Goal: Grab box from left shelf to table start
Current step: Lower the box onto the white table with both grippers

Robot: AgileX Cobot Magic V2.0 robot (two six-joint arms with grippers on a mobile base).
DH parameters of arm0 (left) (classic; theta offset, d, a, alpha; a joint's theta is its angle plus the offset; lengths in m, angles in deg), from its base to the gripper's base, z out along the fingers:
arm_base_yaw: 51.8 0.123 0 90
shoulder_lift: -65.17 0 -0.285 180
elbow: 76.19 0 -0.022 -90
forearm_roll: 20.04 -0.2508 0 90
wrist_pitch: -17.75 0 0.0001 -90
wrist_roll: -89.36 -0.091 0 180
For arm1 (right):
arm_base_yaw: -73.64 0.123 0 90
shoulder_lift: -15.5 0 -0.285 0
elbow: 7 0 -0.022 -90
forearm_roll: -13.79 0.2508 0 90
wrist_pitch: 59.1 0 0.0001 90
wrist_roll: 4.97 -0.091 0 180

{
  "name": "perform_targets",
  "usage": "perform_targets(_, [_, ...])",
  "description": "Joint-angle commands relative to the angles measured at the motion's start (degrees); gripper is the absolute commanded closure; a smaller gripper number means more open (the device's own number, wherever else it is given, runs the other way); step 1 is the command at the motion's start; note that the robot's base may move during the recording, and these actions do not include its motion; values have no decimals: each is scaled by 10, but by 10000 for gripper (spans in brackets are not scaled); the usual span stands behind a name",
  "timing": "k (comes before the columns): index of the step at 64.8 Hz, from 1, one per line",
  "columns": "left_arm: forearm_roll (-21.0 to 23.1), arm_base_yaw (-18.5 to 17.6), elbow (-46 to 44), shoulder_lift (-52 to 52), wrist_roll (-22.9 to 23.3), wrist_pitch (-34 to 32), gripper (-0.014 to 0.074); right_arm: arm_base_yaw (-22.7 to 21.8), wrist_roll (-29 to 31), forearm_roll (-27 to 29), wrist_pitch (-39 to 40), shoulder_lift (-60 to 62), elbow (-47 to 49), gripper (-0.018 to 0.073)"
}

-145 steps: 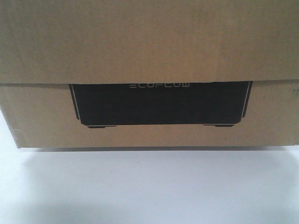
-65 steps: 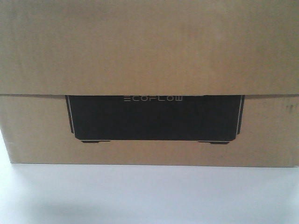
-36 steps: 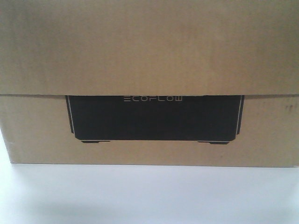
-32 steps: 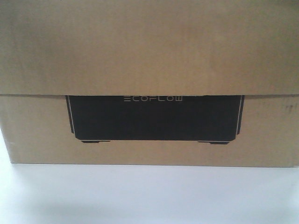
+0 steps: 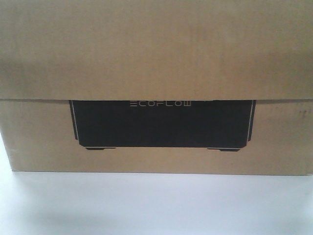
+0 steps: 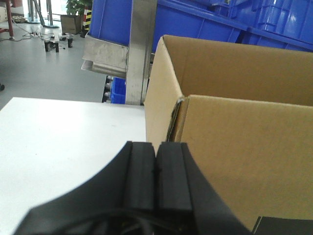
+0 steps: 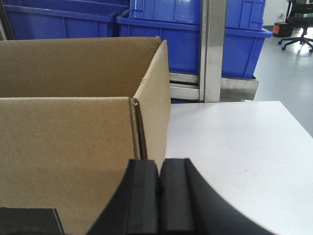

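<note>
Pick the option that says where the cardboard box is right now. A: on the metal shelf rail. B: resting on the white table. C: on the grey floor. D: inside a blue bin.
B: the box sits with its bottom edge on the white table, and both wrist views show table beside it.

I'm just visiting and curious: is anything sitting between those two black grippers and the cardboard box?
Nothing visible. The left gripper is at the box's near left corner, the right gripper at its near right corner, both with pads pressed together. Only bare white table lies beside them. Whether they touch the cardboard cannot be told.
</note>
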Motion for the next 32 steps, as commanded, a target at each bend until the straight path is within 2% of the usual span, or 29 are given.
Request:
perform_targets(1, [-2,2,-16,-1,4,-58,691,-2,7,2,58,-2,14,511])
perform_targets(32, [-2,2,-16,-2,4,-58,691,-2,7,2,62,-2,11,511])
